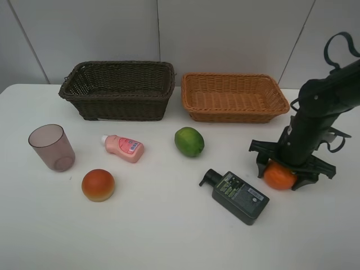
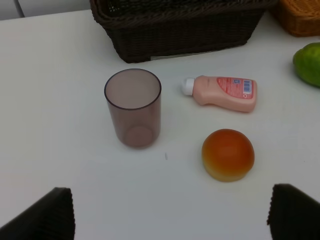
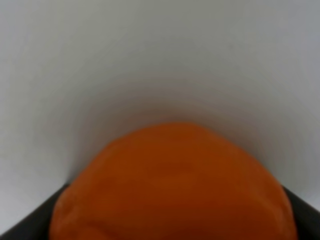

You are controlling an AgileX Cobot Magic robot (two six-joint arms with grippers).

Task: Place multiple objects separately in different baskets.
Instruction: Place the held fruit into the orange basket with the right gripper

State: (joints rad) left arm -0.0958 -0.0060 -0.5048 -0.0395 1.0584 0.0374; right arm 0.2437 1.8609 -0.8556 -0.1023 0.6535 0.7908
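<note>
Nearest on the white counter point(image 1: 169, 242) lies the dark pump bottle point(image 1: 239, 196), flat, with bare room around it. Just right of it the orange point(image 1: 278, 176), bright and round, sits on the counter held between the jaws of the right tool point(image 1: 291, 172), which points down from a bent arm. At left, the left tool point(image 2: 170, 215) hovers wide open and empty near the peach point(image 1: 98, 184) and cup point(image 1: 52, 147). Farthest back stand the dark basket point(image 1: 124, 107) and tan basket point(image 1: 230, 115).
</note>
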